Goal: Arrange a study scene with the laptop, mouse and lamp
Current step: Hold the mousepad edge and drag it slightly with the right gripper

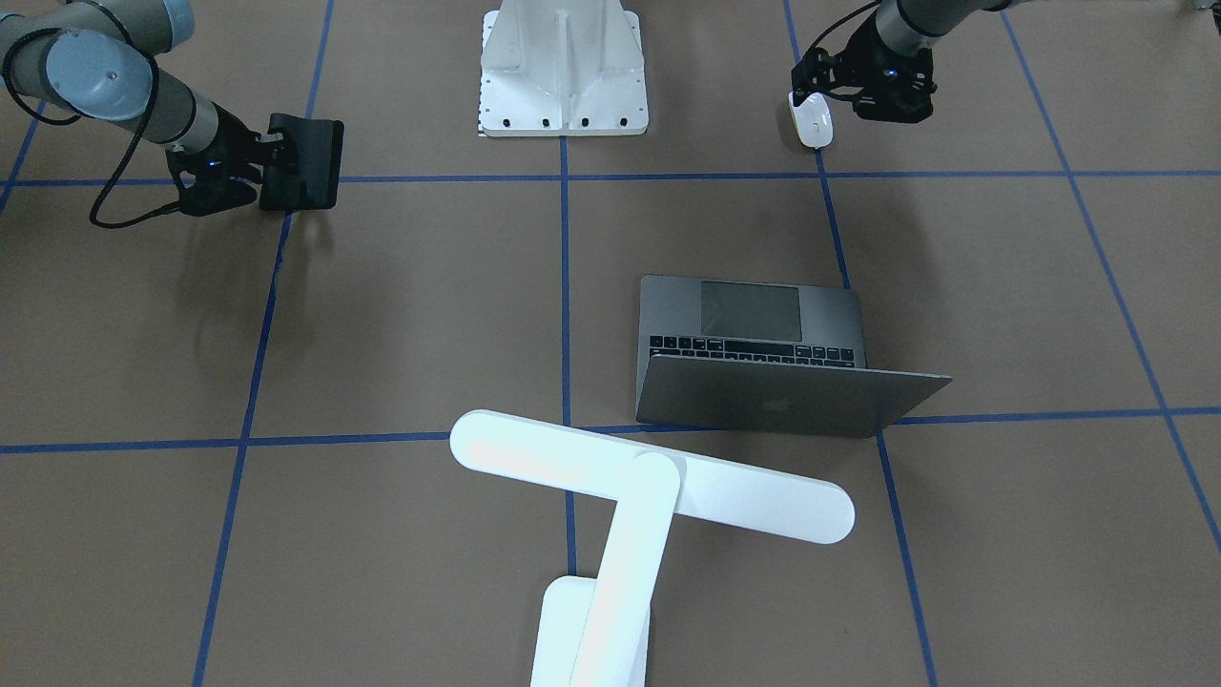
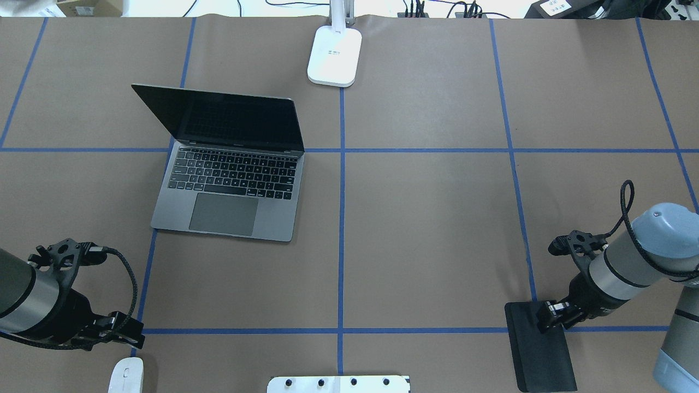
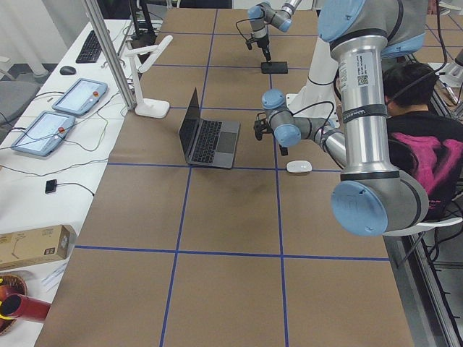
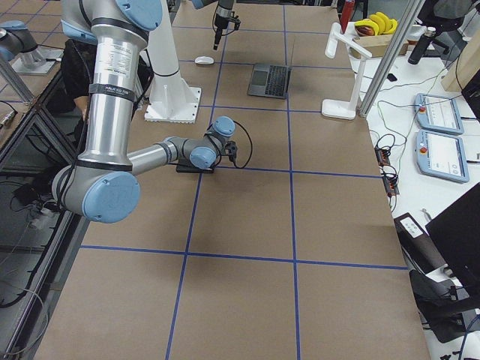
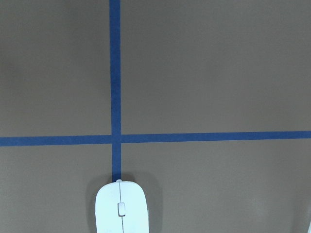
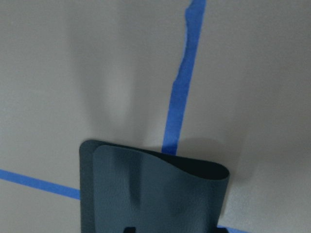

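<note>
The grey laptop (image 1: pixel 754 315) stands open on the table, also in the overhead view (image 2: pixel 229 185). The white lamp (image 1: pixel 649 477) stands at the far edge, its base (image 2: pixel 334 54) on the centre line. The white mouse (image 1: pixel 813 121) lies flat on the table (image 2: pixel 126 375) and at the bottom of the left wrist view (image 5: pixel 121 208). My left gripper (image 2: pixel 130 334) hovers just past the mouse, apart from it; it is open. My right gripper (image 2: pixel 549 316) is part open at the near edge of a black mat (image 2: pixel 540 349), which curls up (image 6: pixel 146 194).
The white bolted pedestal (image 1: pixel 563 72) stands between the arms at the robot's side. Blue tape lines cross the brown table top. Tablets, cables and a person show beyond the table edges in the side views.
</note>
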